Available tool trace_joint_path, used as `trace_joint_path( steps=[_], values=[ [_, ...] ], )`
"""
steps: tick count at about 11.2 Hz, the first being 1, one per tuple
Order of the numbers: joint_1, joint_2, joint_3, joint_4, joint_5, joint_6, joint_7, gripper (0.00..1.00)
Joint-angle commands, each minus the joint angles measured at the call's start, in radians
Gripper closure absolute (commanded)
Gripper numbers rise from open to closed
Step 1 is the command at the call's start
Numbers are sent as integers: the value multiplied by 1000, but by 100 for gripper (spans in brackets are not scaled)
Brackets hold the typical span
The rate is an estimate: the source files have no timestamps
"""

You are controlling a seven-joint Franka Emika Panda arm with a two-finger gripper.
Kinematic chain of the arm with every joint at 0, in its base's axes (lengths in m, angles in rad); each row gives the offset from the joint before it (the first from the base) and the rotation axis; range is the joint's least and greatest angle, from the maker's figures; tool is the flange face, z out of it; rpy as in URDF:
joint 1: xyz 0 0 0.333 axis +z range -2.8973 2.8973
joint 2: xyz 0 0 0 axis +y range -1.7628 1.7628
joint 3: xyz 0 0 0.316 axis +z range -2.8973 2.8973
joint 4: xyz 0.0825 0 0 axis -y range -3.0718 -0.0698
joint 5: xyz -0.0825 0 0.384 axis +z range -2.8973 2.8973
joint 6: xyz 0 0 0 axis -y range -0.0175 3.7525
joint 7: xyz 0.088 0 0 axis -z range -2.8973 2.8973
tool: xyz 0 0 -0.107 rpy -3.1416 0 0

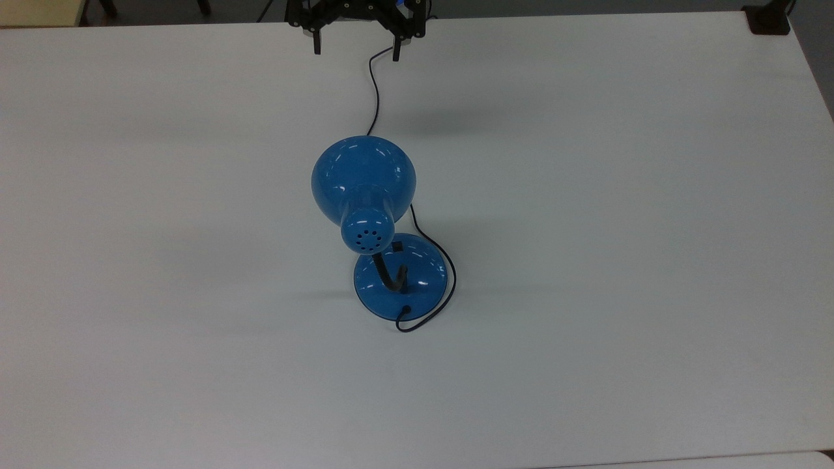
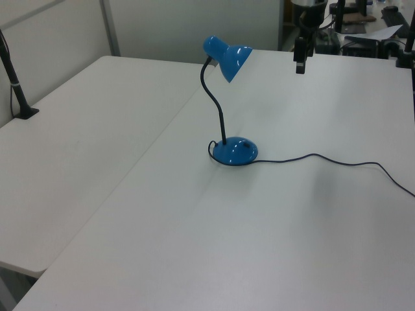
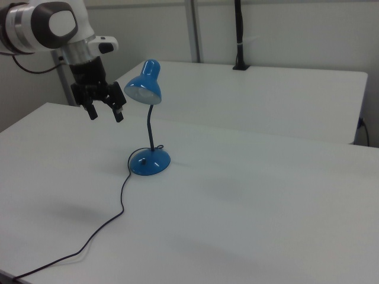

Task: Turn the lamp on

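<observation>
Lamp [image 1: 381, 228] stands upright near the middle of the white counter [image 1: 619, 228], resting on its round domed blue base [image 1: 423, 277]. A black gooseneck [image 2: 214, 103] rises from the base, curves, and carries the glossy blue bell-shaped shade [image 3: 145, 83]; in the right view the shade's opening faces down and toward the right view's left. In the top view the shade overlaps the base's upper-left part, and a small black switch [image 1: 396, 247] sits on the dome just beside the shade's vented cap. No glow visible from the shade in the left or right views. A thin black cord [image 1: 374, 98] leaves the base at the top view's lower edge, loops around the base's right side, and runs up the top view toward the far counter edge; in the right view it trails across the counter to the lower left. The gripper [image 1: 355, 51] hangs above the counter at the top edge of the top view, well apart from the lamp, roughly at shade height in the right view, to the right view's left of the shade. Its two fingers are spread wide and hold nothing. A second white counter [image 3: 284, 94] adjoins the first, carrying a black post [image 3: 238, 35] at its far edge.
</observation>
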Motion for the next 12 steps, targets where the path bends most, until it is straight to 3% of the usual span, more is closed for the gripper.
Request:
trace_joint_path(
  steps=[1, 4, 5, 7, 8, 9, 12],
  values=[
    [0, -3, -3, 12, 5, -24, 5, 0],
    [0, -3, -6, 12, 5, -23, 3, 0],
    [0, -3, -6, 12, 5, -24, 2, 12],
    [1, -2, -6, 12, 6, -21, -1, 68],
    [1, -2, -6, 12, 9, -21, -1, 86],
    [1, 0, -6, 12, 11, -20, -3, 96],
    [6, 4, -6, 10, 12, -17, -3, 100]
  ],
)
